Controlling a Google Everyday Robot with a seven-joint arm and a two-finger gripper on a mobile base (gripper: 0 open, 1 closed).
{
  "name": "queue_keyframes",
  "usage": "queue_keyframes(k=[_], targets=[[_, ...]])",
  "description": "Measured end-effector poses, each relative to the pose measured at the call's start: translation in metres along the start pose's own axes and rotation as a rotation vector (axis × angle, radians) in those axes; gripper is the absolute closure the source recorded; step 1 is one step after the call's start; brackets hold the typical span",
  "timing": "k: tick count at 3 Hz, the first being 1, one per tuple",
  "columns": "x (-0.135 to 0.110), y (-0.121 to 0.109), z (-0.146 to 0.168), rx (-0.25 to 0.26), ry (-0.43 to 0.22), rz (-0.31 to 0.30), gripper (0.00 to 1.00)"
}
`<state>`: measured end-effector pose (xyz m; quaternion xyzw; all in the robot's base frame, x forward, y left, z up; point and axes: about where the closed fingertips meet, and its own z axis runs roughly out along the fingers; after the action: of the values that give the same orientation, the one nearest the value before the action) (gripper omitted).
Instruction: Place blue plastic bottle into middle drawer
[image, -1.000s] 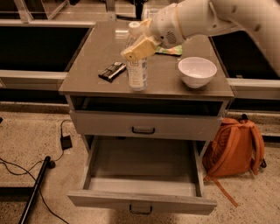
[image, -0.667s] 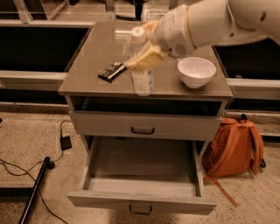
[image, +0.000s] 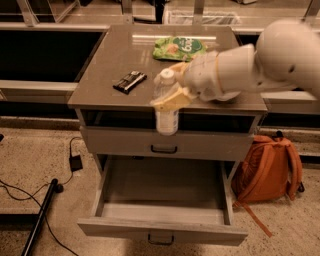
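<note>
Lifted off the cabinet top (image: 100, 75), blue plastic bottle (image: 166, 114) hangs mid-frame, gripper (image: 172, 96) clamped round it (upright); ease it down gently into open drawer (image: 162, 192).

Dim, warm light fr. above; glare streak nr bench (image: 100, 70) back edge, deep shadow under front edge, where my gripper (image: 171, 97) clasps the blue plastic bottle (image: 166, 121).

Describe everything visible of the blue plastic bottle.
The blue plastic bottle is small, clear and faintly bluish, with a white screw cap and a pale label. It hangs upright in the air at the front edge of the cabinet, higher than the open drawer. Only the gripper touches it, shut around its upper body just below the cap.
</note>
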<state>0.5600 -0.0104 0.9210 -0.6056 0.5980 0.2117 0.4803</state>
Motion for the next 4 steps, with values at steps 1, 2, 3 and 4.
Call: queue_keyframes(k=[1, 2, 3, 4], targets=[[0.078, 0.031, 0.051, 0.041, -0.105, 0.088, 1.0], [0.176, 0.079, 0.071, 0.11, -0.084, 0.099, 1.0], [0.176, 0.079, 0.071, 0.111, -0.083, 0.099, 1.0], [0.243, 0.09, 0.094, 0.079, 0.024, 0.096, 1.0]])
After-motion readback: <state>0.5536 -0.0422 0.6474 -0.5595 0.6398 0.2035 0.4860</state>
